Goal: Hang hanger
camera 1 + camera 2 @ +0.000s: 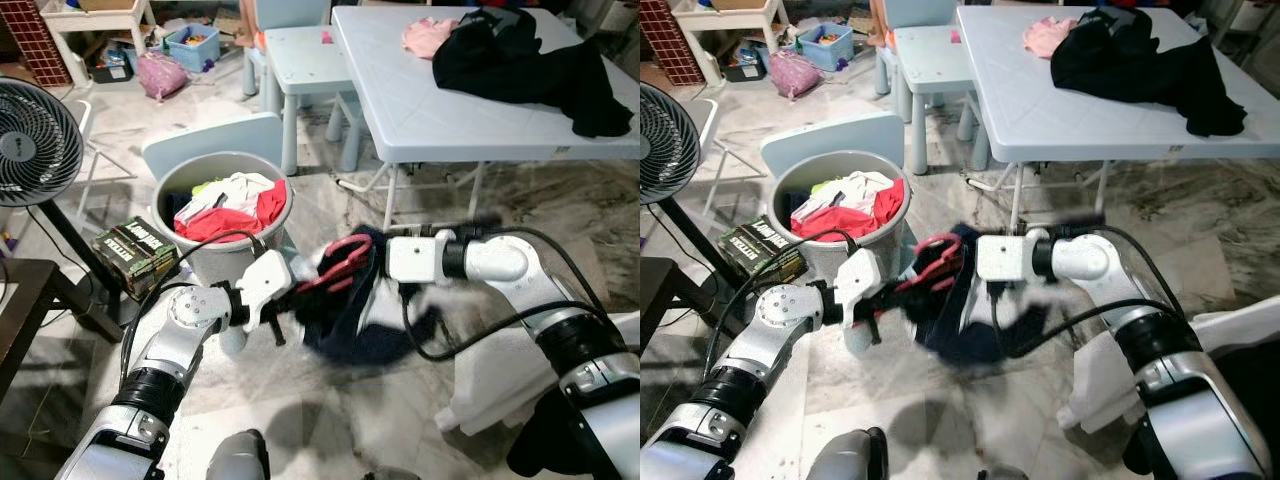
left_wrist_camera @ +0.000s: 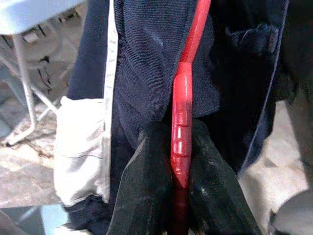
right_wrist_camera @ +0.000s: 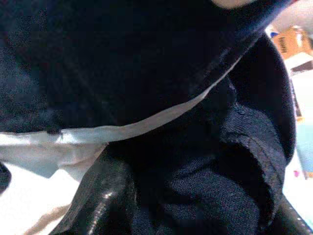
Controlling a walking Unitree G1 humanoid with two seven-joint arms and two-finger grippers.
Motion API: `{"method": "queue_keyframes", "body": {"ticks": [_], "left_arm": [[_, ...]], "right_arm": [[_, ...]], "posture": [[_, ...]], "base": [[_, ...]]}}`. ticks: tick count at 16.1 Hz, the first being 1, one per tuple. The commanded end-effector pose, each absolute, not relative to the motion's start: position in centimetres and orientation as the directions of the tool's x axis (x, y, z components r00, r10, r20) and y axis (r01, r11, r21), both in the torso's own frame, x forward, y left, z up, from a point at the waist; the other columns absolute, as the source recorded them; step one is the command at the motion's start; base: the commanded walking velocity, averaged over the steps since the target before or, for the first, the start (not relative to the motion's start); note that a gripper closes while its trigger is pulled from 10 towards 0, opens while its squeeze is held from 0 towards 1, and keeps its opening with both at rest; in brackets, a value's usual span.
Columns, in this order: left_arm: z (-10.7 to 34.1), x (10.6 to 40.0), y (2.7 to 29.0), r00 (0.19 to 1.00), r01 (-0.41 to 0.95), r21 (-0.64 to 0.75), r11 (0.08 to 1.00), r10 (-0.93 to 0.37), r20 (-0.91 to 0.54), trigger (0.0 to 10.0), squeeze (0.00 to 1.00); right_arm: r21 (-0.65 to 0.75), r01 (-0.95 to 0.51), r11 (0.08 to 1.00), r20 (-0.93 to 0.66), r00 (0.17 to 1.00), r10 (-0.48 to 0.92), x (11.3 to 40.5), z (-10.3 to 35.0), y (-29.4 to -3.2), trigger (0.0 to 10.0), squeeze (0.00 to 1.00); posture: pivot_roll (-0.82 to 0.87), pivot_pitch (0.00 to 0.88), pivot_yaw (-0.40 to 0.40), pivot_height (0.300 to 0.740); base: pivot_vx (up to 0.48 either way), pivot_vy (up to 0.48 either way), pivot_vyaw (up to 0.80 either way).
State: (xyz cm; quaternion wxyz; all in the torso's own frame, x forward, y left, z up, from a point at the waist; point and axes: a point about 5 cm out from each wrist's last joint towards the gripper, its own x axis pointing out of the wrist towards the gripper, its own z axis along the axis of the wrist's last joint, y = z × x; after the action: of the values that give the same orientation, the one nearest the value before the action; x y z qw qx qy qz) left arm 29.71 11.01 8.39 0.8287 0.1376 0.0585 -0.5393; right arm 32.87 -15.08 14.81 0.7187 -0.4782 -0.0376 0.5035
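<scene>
A red plastic hanger is pushed into a navy garment with a white panel, held above the floor in front of me. My left gripper is shut on one end of the hanger. In the left wrist view the red bar sits clamped between the black fingers. From the right, my right gripper reaches into the cloth. The right wrist view has navy fabric bunched between its fingers, but they are wide open and do not grip the garment.
A grey laundry basket full of clothes stands just behind the left arm. A white table with a black garment and pink cloth is at the back right. A fan and a box are on the left.
</scene>
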Motion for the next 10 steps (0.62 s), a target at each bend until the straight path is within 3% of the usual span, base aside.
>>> {"method": "queue_keyframes", "body": {"ticks": [1, 6, 10], "left_arm": [[8.9, 29.6, 10.7, 0.425, 0.902, 0.172, 0.396, -0.885, -0.192, 0.0, 0.00], [9.2, 29.8, 11.0, 0.482, 0.871, 0.195, 0.450, -0.860, -0.170, 0.0, 0.00], [9.1, 30.1, 11.2, 0.520, 0.851, 0.183, 0.493, -0.840, -0.155, 0.0, 0.00]], "right_arm": [[-0.770, -0.631, 0.096, -0.368, 0.562, 0.741, 33.6, 15.9, -15.7, 10.0, 1.00], [-0.834, -0.522, 0.179, -0.263, 0.661, 0.703, 34.6, 16.5, -16.0, 10.0, 1.00], [-0.882, -0.365, 0.298, -0.112, 0.776, 0.620, 36.0, 19.0, -17.4, 10.0, 1.00]], "posture": [[-0.07, 0.081, -0.034, 0.740], [-0.05, 0.084, -0.047, 0.740], [-0.07, 0.083, -0.041, 0.740]], "base": [[0.000, 0.000, 0.00], [0.000, 0.000, 0.00], [0.000, 0.000, 0.00]]}}
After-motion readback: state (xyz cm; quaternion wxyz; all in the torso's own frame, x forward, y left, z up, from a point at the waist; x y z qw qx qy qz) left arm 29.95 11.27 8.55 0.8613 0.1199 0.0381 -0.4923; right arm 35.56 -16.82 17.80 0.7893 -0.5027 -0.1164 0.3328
